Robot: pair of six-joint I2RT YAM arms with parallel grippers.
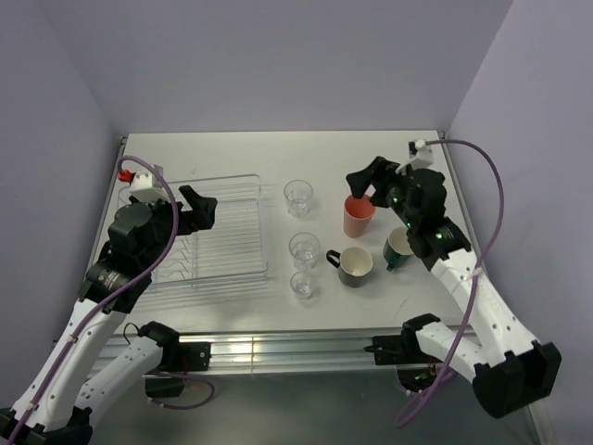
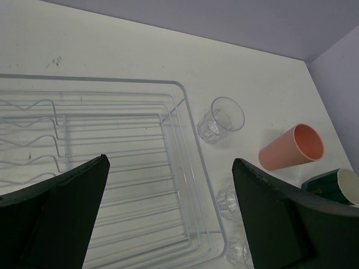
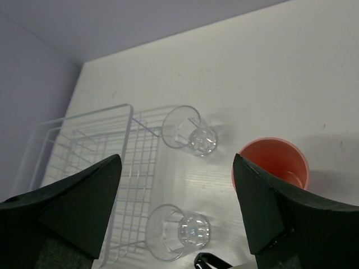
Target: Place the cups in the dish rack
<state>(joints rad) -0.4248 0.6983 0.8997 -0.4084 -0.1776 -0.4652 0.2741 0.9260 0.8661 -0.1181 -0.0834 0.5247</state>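
1. Black-fingered and spreading wide, pinching nothing: hovering as the left gripper above the far left part of the grey, ribbed, rectangular wire dish rack.
2. Lying flat beneath it on the left side of the white table, long ribs running left to right.
3. Likewise spreading wide and gripping nothing: hanging as the right gripper just above the far rim of the tall salmon-orange cup.
4. Standing upright, mouths up, in a row just right of the rack: the far clear tumbler, the middle clear tumbler and the near clear tumbler.
5. Standing right of the middle clear tumbler, handle pointing toward it: the black handled mug.
6. Standing just right of that, partly hiding under the right arm: the dark green mug with white inside.
7. Sitting on the table outside the rack, all six.
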